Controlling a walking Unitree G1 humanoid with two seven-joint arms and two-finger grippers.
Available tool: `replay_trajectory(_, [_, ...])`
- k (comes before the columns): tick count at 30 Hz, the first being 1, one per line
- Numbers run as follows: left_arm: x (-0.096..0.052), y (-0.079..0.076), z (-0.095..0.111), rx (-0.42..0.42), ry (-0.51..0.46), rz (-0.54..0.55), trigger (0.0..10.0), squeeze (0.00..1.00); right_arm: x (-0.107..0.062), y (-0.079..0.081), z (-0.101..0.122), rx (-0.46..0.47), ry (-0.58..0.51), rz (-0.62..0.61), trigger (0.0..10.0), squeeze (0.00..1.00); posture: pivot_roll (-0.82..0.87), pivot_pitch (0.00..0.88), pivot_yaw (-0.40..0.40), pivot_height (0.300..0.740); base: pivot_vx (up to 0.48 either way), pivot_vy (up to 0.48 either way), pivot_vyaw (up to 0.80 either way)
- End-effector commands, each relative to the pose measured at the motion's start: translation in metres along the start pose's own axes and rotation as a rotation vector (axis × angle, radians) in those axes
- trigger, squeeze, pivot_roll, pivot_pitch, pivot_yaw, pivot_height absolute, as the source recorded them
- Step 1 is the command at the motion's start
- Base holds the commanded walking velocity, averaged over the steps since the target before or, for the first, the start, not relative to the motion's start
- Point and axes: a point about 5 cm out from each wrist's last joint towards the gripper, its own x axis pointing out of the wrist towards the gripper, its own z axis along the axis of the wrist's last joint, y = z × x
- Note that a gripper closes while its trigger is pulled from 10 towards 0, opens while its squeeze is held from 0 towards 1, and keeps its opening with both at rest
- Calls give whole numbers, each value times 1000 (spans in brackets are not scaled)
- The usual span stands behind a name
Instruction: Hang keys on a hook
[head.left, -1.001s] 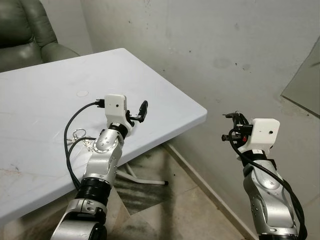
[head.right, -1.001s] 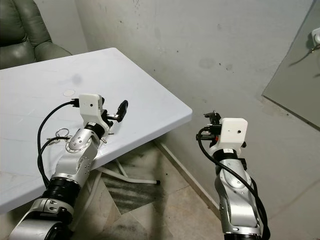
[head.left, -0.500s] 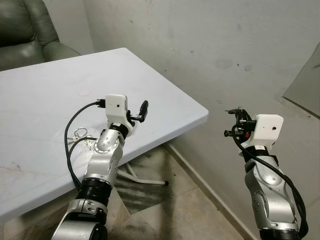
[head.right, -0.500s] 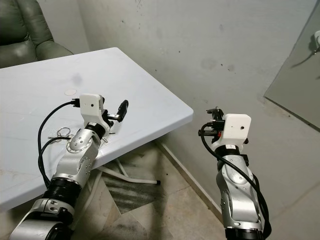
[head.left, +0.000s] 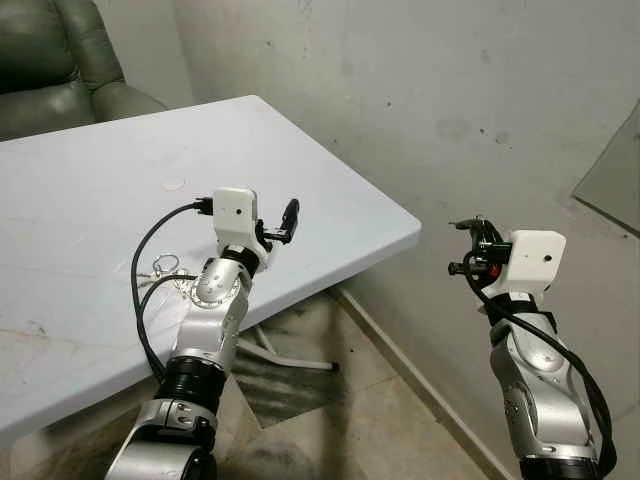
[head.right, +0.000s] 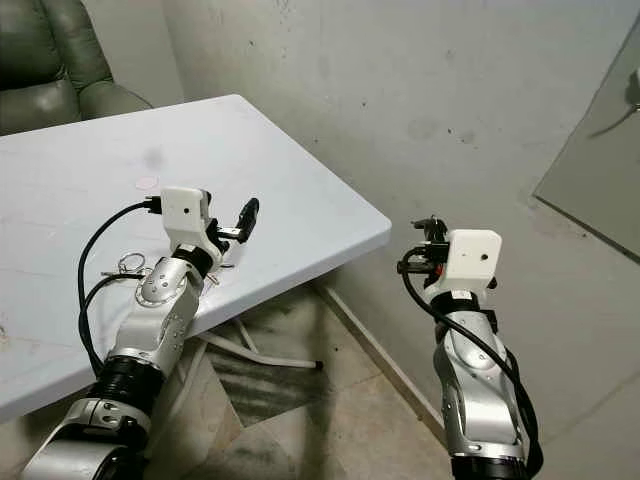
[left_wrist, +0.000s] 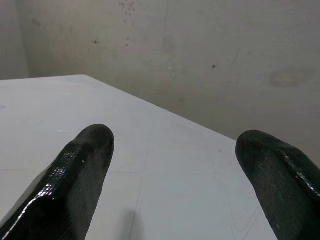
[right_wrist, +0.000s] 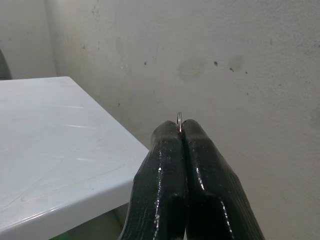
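Note:
My right gripper (head.left: 470, 246) is raised off the table's right side, facing the stained wall. It is shut on a thin metal key ring (right_wrist: 179, 119), whose edge pokes out above the pressed fingertips (right_wrist: 170, 145). A second set of keys on a ring (head.left: 160, 267) lies on the white table (head.left: 330, 190), beside my left forearm. My left gripper (head.left: 284, 222) hovers over the table near its right edge, and it is open with nothing between its fingers (left_wrist: 75, 170).
A grey panel (head.right: 600, 150) leans on the wall at the far right. A green armchair (head.left: 60, 60) stands behind the table. The table's metal legs (head.left: 290, 360) and a tiled floor lie below, between my two arms.
The whole view has shifted slightly. My right arm has barely moved, still shut on the ring. The left arm holds its pose.

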Motion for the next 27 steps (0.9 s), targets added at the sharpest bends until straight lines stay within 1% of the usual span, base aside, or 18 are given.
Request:
replay_trajectory(1, [2,-1,3,9,-14,-19,10000,0,3,-4,5,-5,-22,-10,10000,0,-65,0,-41,740,0,0,0])
replay_trajectory(11, [5,-2,4,6,-18,-19,10000,0,5,-6,4,-1,-13,-21,10000,0,-72,0,-39,740,0,0,0])
replay_trajectory(17, [6,-2,5,2,-21,-14,10000,0,5,-6,6,-10,-27,-20,10000,0,-76,0,-37,740,0,0,0])
replay_trajectory(27, [7,-3,4,-2,-21,-18,10000,0,6,-2,8,-16,-54,5,10000,0,-77,0,-39,740,0,0,0])
